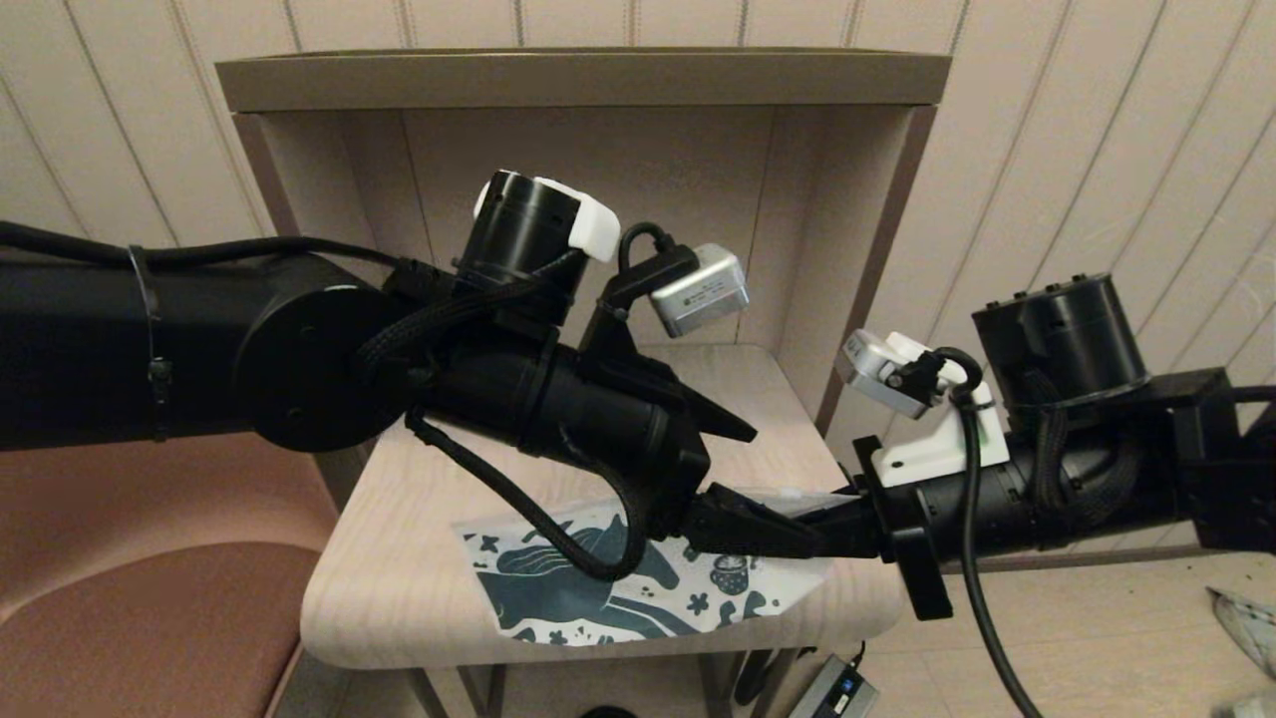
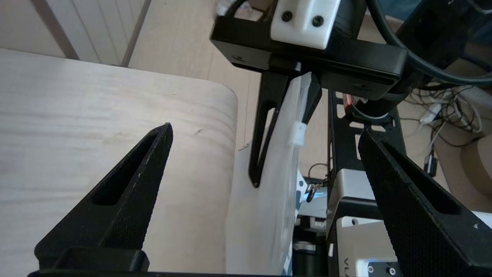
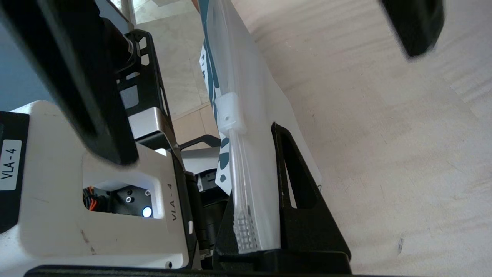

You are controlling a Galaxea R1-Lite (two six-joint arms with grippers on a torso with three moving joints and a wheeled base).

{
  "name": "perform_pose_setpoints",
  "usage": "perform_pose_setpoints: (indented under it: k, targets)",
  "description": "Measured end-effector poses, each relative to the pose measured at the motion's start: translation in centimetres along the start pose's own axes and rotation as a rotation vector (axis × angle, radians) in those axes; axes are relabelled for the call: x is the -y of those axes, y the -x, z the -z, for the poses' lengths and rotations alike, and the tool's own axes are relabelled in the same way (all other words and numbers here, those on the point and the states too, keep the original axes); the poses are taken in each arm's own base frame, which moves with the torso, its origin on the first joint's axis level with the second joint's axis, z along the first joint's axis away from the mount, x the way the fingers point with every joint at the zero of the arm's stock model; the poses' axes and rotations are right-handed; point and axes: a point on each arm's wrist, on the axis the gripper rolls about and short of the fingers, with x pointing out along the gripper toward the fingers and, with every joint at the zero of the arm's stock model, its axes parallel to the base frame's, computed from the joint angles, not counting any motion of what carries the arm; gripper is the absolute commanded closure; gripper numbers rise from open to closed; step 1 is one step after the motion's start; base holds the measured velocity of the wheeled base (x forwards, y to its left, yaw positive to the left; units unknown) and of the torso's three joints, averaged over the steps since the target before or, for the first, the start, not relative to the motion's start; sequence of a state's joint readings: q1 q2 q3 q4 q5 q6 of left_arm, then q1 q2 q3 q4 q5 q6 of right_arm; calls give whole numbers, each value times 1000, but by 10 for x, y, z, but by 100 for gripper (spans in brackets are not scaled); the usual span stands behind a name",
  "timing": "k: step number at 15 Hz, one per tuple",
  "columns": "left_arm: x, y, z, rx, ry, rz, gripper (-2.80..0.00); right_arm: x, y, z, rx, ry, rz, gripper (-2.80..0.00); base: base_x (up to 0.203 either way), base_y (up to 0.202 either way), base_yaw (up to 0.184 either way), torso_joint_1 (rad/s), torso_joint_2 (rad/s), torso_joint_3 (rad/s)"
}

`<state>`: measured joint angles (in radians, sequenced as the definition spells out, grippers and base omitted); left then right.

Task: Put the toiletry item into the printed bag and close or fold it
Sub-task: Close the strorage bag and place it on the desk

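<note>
The right pincer (image 3: 265,215) is clamped on the zipper edge of the printed bag (image 1: 598,588), lifting that edge off the table (image 1: 399,588). The left pincer (image 2: 265,161) gapes wide beside it. The bag looks light, floppy and slippery; its stiffer zipper strip seems the best hold. No toiletry item shows.

The printed bag (image 1: 608,588), a flat white pouch with dark teal horse, flower and cup motifs, lies at the wooden table's front edge, its zipper end lifted; a translucent zip slider (image 3: 230,114) sits on that raised edge
</note>
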<state>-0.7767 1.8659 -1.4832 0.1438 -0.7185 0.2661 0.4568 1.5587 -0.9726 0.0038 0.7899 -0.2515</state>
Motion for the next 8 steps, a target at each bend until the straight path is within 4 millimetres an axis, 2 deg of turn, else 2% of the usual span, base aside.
perform_pose_setpoints:
  k: [8]
  targets:
    - [1, -3, -1, -1, 0, 3, -280, 1, -1, 0, -1, -1, 0, 0, 0, 0, 0, 0, 0, 0]
